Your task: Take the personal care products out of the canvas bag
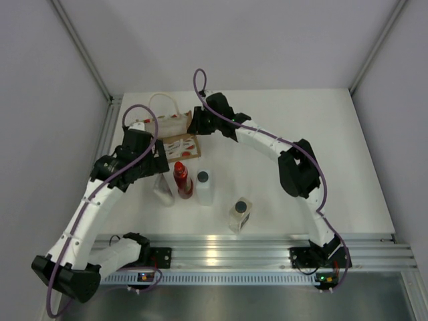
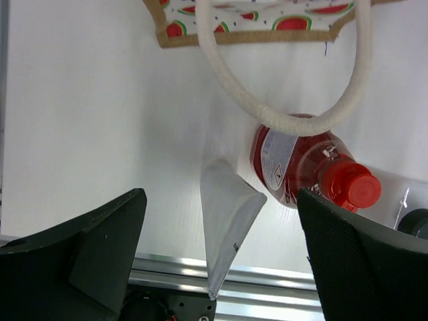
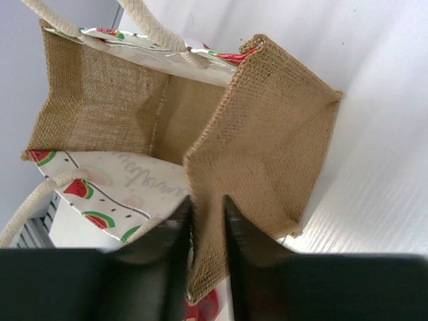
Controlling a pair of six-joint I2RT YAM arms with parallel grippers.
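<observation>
Left gripper wide open, empty, over pale tube; right gripper tight on canvas bag wall.

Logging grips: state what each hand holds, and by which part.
Right hand pinches the canvas bag by the burlap rim of its side panel. Left hand is open, holding nothing.
</observation>
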